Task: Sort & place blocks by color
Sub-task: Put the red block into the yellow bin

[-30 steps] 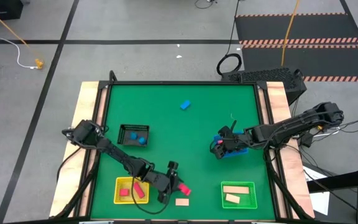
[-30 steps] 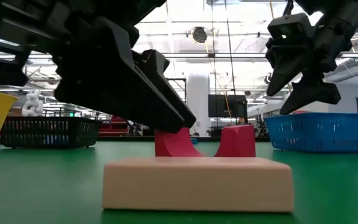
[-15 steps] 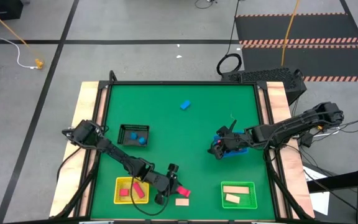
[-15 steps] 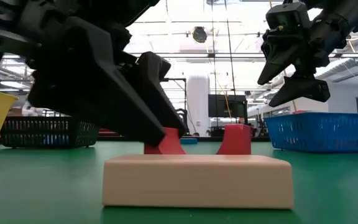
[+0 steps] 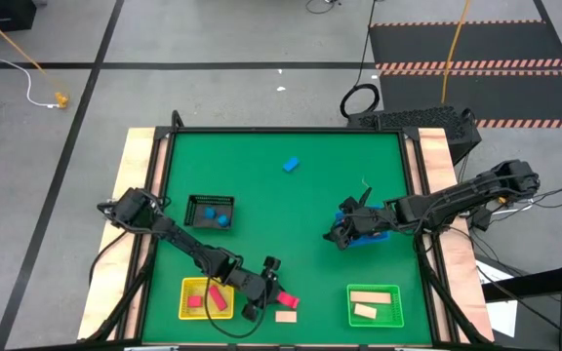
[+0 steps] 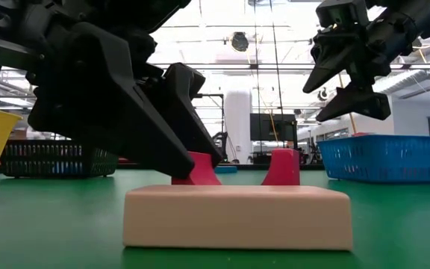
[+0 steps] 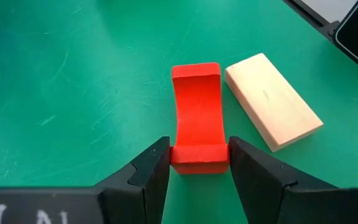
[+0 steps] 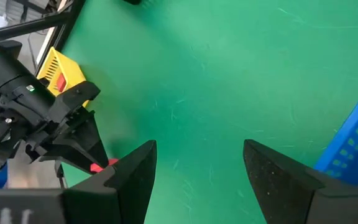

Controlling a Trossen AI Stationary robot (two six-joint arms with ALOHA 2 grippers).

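Observation:
A red arch-shaped block [image 7: 196, 118] lies on the green table beside a cream bar [image 7: 272, 99], just right of the yellow tray [image 5: 206, 298]. My left gripper [image 7: 197, 157] is low at the table's near edge, shut on that red block [image 5: 287, 298]. My right gripper [image 8: 197, 168] hangs open and holds nothing, above the table at the left side of the blue tray [image 5: 367, 234]. A lone blue block [image 5: 291, 165] rests on the far part of the table. My left gripper pinches the red block's end nearest the wrist [image 7: 196, 163] between its two fingers, one fingertip [image 7: 154, 163] on each side face. The fingers lie along the block, slanting down low over the table. The block's underside looks to rest on the table.
The yellow tray holds red blocks, the black tray [image 5: 211, 211] holds blue ones, and the green tray [image 5: 374, 304] holds two cream bars. The cream bar [image 6: 237, 217] lies right next to the held block, toward the near edge. Bare green table lies in the middle.
In the low view my left gripper has come closer round the red block, and the block has shifted slightly on the table. My right gripper has risen a little and drifted slightly away from the blue tray, toward the table's left.

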